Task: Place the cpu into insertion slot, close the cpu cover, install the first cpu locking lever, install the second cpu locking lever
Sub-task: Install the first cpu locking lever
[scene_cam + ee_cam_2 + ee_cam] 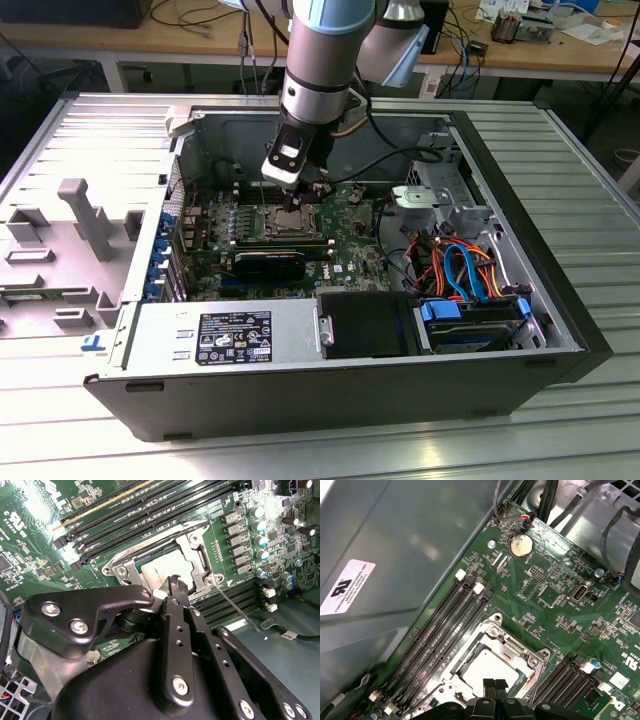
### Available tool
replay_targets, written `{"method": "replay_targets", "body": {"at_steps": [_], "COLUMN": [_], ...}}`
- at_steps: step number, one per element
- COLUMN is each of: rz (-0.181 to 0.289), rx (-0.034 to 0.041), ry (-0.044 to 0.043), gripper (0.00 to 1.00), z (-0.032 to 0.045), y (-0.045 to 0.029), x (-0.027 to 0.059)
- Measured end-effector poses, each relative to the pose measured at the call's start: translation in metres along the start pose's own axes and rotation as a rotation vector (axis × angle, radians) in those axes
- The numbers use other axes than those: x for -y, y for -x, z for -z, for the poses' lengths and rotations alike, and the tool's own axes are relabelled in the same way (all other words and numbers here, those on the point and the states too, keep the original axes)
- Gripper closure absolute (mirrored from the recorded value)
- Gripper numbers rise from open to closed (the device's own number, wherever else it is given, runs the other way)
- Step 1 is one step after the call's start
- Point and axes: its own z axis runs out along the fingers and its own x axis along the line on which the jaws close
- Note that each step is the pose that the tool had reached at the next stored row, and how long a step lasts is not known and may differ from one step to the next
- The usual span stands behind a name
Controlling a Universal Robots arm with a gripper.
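Note:
The cpu (162, 570) (487, 671) lies in the insertion slot (285, 226) on the green board, its silver top facing up. The cpu cover (197, 547) (520, 652), a silver frame, lies flat around it with the chip showing through its window. My gripper (297, 203) (175, 586) (494, 684) hangs just above the slot's edge, its black fingertips pressed together with nothing between them. One thin locking lever (240, 611) sticks out from the socket corner, across the memory slots.
Long black memory slots (445, 630) flank the socket on both sides. The open case's grey wall (395, 555) rises beside them. Cables and a drive cage (470, 270) fill the exterior view's right, and a power supply (230, 335) sits at the front.

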Motion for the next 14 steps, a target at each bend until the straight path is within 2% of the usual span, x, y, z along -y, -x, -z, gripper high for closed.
{"method": "replay_targets", "body": {"at_steps": [14], "rz": [0.050], "rx": [0.0034], "ry": [-0.0054], "gripper": [0.89], "z": [0.0000], "y": [0.0000], "x": [0.0000]}}
